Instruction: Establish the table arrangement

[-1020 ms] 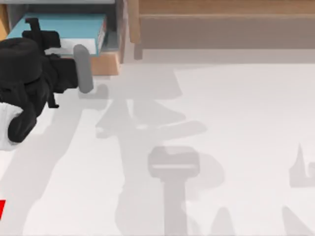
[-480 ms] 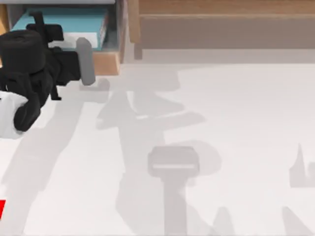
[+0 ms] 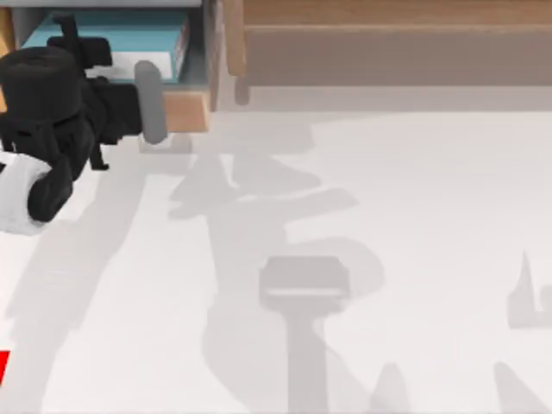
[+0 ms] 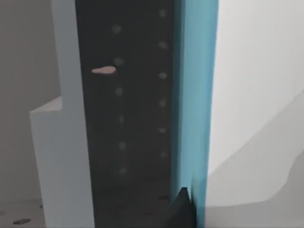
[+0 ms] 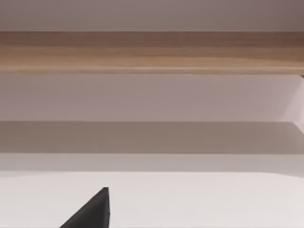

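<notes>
- Tabletop [image 3: 414,216] first: the broad matte white surface spreads across nearly the whole top view, with grey shadows of our arms lying over its near and middle parts.
- At the near left edge of the top view we see a small red patch [image 3: 3,366], cut off by the frame.
- Our left arm sits at the far left, its black gripper [image 3: 129,108] reaching to the light-wood drawer box [image 3: 185,110]; the grey piece at the gripper's tip is part of the gripper.
- We cannot tell how far the left gripper's fingers stand apart.
- Inside the drawer box, grey walls surround a teal book [image 3: 138,39] lying flat.
- From the left wrist we see that teal edge [image 4: 194,95] close up.
- Farthest off, the long brown wooden shelf [image 3: 388,34] runs along the back; the right wrist view shows it [image 5: 152,50] beyond bare tabletop [image 5: 190,199], with one dark fingertip [image 5: 95,211] of our right gripper in the foreground.
</notes>
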`<move>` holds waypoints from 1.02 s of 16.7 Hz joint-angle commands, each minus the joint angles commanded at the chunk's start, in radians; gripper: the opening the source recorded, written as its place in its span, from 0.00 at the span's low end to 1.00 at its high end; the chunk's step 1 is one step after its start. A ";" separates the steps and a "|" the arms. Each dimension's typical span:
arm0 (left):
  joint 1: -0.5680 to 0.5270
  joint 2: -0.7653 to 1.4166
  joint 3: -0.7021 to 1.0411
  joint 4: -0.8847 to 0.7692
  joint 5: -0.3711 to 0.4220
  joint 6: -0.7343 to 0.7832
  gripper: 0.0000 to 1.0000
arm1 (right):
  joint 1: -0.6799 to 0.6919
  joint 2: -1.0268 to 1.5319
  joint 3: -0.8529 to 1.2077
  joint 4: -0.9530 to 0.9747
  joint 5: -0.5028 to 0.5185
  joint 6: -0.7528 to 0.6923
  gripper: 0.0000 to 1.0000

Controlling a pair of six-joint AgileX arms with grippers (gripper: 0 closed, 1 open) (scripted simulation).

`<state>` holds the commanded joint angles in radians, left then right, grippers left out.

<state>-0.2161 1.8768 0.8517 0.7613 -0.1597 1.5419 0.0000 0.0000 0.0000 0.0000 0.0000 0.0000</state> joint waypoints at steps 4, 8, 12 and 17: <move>0.000 0.000 0.000 0.000 0.000 0.000 0.45 | 0.000 0.000 0.000 0.000 0.000 0.000 1.00; 0.000 0.000 0.000 0.000 0.000 0.000 0.75 | 0.000 0.000 0.000 0.000 0.000 0.000 1.00; 0.000 0.000 0.000 0.000 0.000 0.000 1.00 | 0.000 0.000 0.000 0.000 0.000 0.000 1.00; 0.000 0.000 0.000 0.000 0.000 0.000 1.00 | 0.000 0.000 0.000 0.000 0.000 0.000 1.00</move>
<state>-0.2161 1.8768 0.8517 0.7613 -0.1597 1.5419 0.0000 0.0000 0.0000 0.0000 0.0000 0.0000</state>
